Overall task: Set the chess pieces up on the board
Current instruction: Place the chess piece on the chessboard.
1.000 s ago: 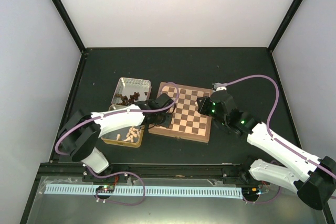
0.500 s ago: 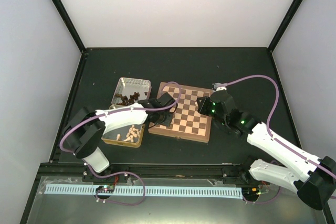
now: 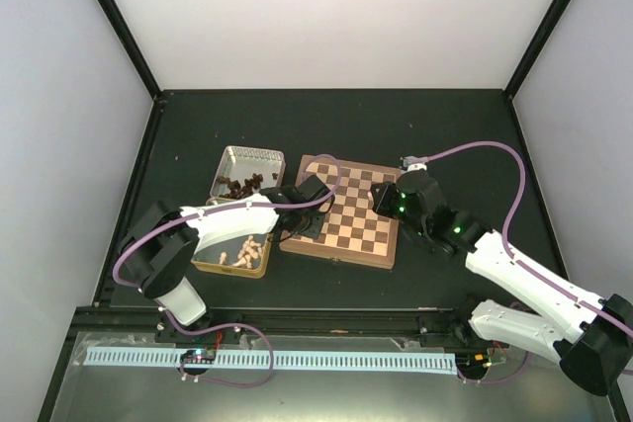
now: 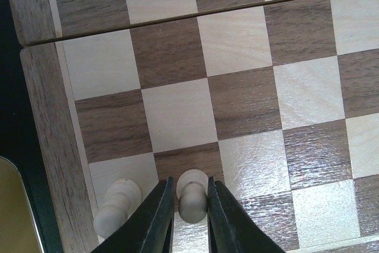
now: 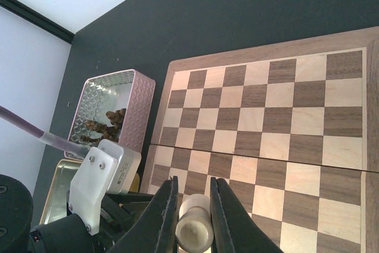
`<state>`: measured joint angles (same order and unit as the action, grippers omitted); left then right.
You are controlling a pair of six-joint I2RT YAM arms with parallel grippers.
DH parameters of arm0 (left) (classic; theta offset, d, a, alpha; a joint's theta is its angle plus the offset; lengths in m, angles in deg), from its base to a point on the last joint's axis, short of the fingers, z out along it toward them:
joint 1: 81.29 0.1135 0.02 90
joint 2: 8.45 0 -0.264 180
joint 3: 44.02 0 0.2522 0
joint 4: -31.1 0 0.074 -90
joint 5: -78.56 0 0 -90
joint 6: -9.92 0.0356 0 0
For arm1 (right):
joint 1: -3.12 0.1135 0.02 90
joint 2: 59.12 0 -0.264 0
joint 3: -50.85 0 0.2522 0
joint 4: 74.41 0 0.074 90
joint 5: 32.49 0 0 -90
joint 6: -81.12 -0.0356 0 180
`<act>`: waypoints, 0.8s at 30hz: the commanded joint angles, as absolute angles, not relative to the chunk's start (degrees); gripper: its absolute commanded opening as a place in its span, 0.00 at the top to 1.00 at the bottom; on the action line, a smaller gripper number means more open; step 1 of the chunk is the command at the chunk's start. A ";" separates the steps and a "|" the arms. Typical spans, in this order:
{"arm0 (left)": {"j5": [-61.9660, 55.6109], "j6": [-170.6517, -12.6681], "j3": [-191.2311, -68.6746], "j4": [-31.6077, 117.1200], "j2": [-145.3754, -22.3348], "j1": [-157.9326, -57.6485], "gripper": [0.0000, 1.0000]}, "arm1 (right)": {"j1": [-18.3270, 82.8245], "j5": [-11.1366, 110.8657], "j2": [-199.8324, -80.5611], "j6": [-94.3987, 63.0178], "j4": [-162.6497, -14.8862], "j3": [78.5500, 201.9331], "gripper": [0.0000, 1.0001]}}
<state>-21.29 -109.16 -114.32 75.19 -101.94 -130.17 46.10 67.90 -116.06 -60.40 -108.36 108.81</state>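
The board (image 3: 358, 220) lies mid-table, seen close in the left wrist view (image 4: 237, 99). My left gripper (image 4: 190, 181) is low over its near left corner (image 3: 297, 227). Its fingers flank a cream pawn (image 4: 192, 202) that stands on a dark square. The right finger touches the pawn and a thin gap shows at the left finger. A second cream piece (image 4: 118, 205) stands on the square beside it. My right gripper (image 5: 193, 179) hovers over the board's right side (image 3: 382, 195), shut on a cream chess piece (image 5: 195, 223).
Left of the board stand two tins. The silver one (image 3: 259, 155) holds dark brown pieces (image 3: 242, 185). The gold-sided one (image 3: 203, 262) holds cream pieces (image 3: 247, 247) and lies under my left forearm. Purple cables loop from both arms.
My left arm's elbow has swung slightly toward the board, its gripper staying at the near left corner. The right arm has not moved.
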 commanded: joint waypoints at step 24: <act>-16.46 -110.67 -112.42 68.39 -77.60 -126.02 0.54 | 45.80 71.23 -116.43 -49.21 -115.68 105.10 0.93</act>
